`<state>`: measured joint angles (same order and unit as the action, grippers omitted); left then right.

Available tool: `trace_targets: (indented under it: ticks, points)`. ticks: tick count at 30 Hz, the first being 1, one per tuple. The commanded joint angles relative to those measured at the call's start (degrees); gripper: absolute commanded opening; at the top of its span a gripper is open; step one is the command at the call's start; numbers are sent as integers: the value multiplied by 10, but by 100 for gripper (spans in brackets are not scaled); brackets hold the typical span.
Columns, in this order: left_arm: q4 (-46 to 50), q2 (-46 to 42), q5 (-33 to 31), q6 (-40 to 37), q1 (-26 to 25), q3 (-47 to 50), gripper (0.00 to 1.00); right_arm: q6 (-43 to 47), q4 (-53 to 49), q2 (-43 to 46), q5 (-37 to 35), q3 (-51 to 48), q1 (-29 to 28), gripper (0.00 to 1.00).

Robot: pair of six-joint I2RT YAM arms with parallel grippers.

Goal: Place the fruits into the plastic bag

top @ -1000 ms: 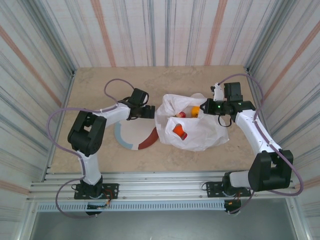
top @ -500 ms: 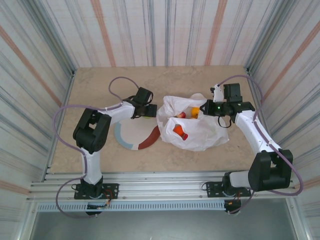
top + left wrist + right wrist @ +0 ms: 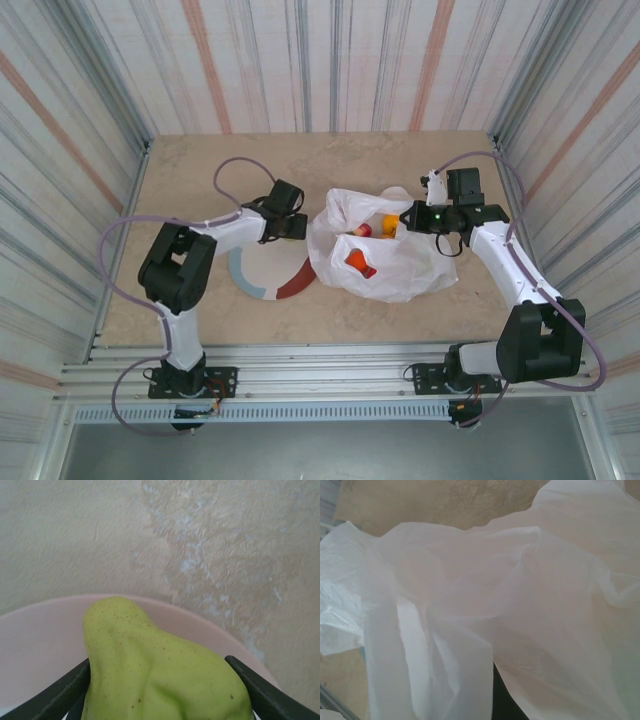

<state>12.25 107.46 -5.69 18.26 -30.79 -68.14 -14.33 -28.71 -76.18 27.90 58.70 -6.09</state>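
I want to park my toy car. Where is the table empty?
The far strip of table along the back wall is bare, and so is the near strip between the plastic bag and the front rail. The middle is crowded: plate, bag, the left hand gripping a green fruit, the right hand pinching the bag.

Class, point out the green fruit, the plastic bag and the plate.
green fruit (image 3: 160,670): left wrist view, middle of its speckled skin.
plastic bag (image 3: 405,272): top view, crinkled near side.
plate (image 3: 255,272): top view, bare pale part.
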Motion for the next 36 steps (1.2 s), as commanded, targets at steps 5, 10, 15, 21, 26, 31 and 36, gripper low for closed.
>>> trace_targets:
  ticks: [5, 10, 15, 21, 26, 31, 36]
  points:
    - [-18, -148, -14, 7, -2, 81, 63, 9, -6, 1, 1, 5, 1, 0]
    - [-9, -225, -16, 6, 0, 106, 62, 10, -6, -4, 4, 14, 1, 0]
    - [-43, -267, 80, -5, -16, 121, 61, 9, -7, -7, 5, 20, 0, 0]
    - [-97, -251, 137, -25, -81, 127, 61, 8, -7, -7, 4, 20, -2, 0]
    - [-144, -194, 164, -1, -123, 121, 61, 5, -4, -6, 5, 15, -4, 0]
    - [-165, -144, 186, -4, -153, 89, 61, 4, -5, -3, 4, 13, -7, 0]
    - [-168, -114, 210, -18, -175, 67, 61, 4, -5, 0, 2, 10, -8, 0]
